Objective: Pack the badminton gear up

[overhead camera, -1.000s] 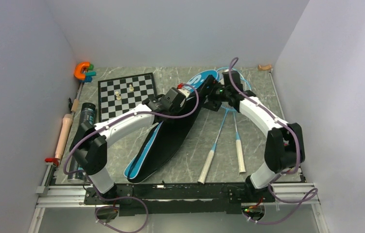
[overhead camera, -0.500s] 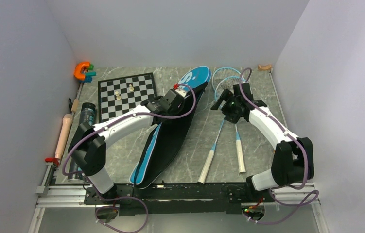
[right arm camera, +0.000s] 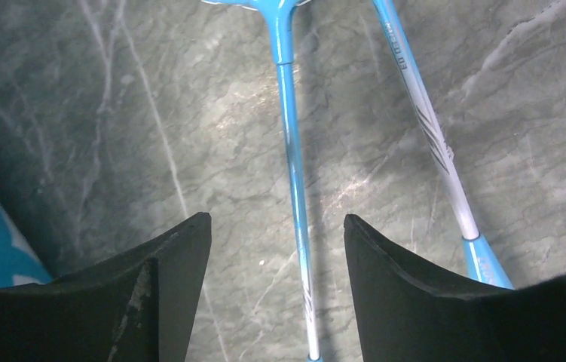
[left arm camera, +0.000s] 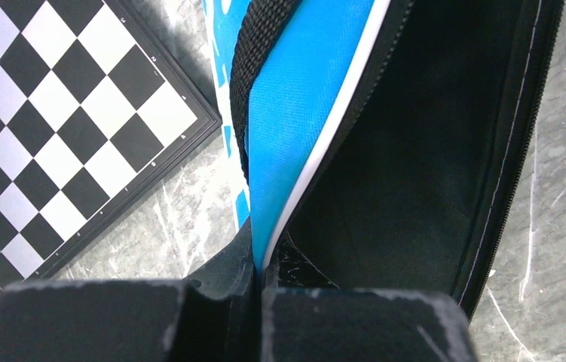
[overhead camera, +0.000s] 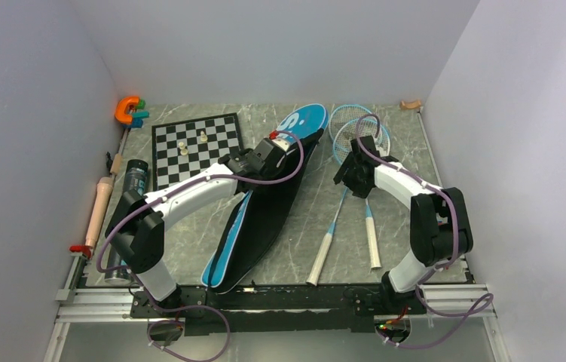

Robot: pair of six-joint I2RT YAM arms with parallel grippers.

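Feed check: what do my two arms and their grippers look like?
Both the left arm and right arm have white links between bulky black joints, each trailed by a purple cable. The left gripper and right gripper have matte black, scuffed wedge-shaped fingers.

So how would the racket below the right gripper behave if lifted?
Probably light: the racket is a thin shaft and strung hoop. Gripped near the head by the right gripper, its long handle end may droop. The glossy shaft could slip.
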